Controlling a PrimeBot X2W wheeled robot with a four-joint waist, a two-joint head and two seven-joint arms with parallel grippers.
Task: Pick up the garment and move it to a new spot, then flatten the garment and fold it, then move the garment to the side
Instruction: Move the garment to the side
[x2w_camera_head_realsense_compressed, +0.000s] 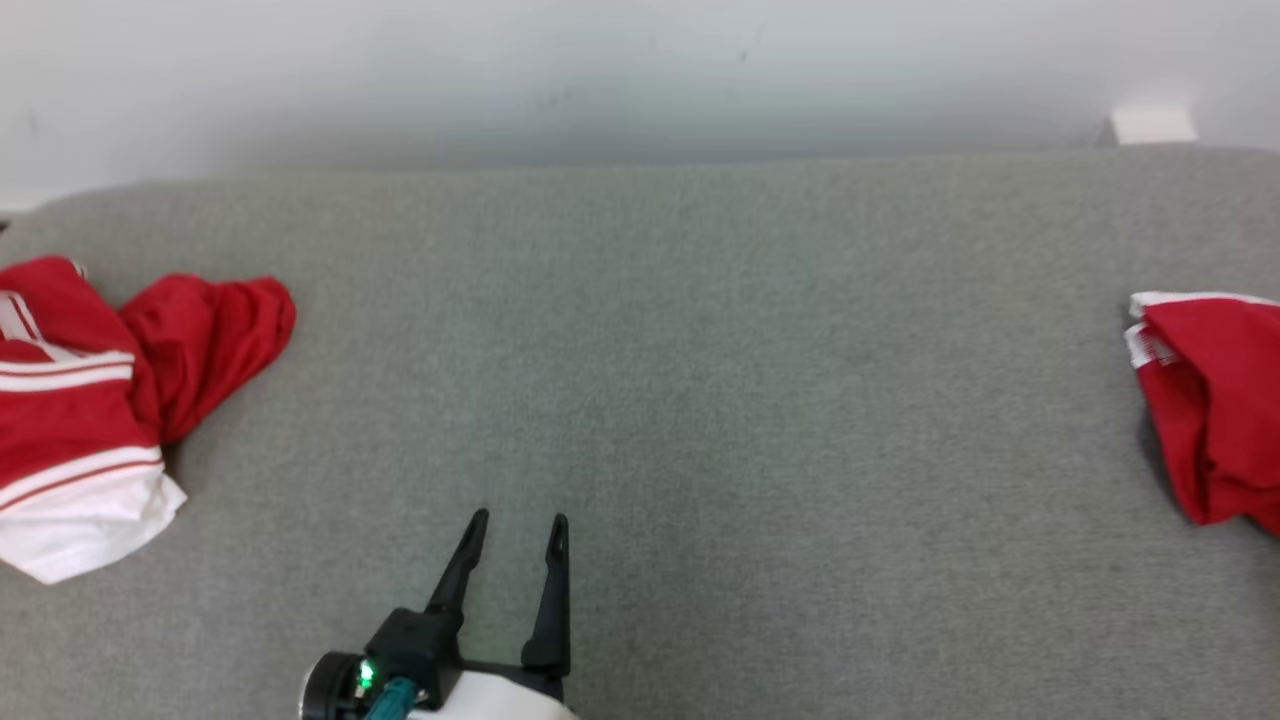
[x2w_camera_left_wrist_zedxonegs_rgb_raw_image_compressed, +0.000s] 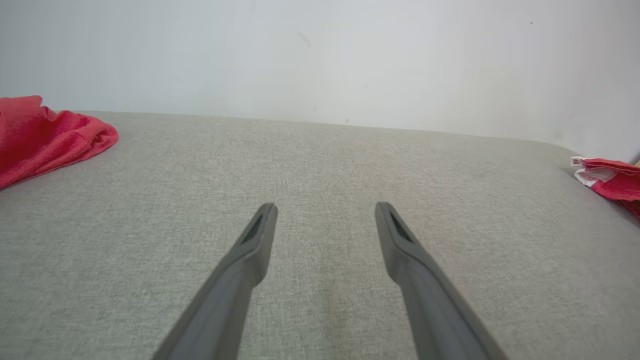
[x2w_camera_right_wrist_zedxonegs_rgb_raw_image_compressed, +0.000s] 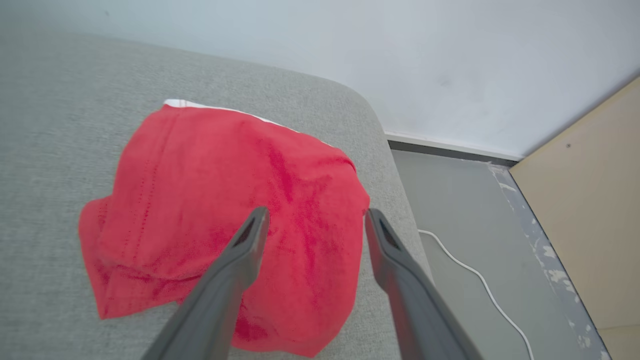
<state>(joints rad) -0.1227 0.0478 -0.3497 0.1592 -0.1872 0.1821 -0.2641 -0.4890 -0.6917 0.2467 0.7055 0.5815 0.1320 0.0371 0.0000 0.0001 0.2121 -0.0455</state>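
The grey woven-fabric counter (x2w_camera_head_realsense_compressed: 700, 350) is uniform in tone. The crumpled red cloth garment (x2w_camera_head_realsense_compressed: 90, 400) has white stripes and a white hem. The folded red cloth garment (x2w_camera_right_wrist_zedxonegs_rgb_raw_image_compressed: 225, 200) is plain with a thin white edge. The left end effector (x2w_camera_head_realsense_compressed: 519, 520) is black. The painted wall (x2w_camera_head_realsense_compressed: 600, 70) is off-white.

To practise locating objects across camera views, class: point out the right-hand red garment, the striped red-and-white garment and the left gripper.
right-hand red garment (x2w_camera_right_wrist_zedxonegs_rgb_raw_image_compressed: 225, 190): right wrist view, middle of its top layer.
striped red-and-white garment (x2w_camera_head_realsense_compressed: 70, 420): head view, red band between white stripes.
left gripper (x2w_camera_left_wrist_zedxonegs_rgb_raw_image_compressed: 326, 205): left wrist view, midway between its fingertips.
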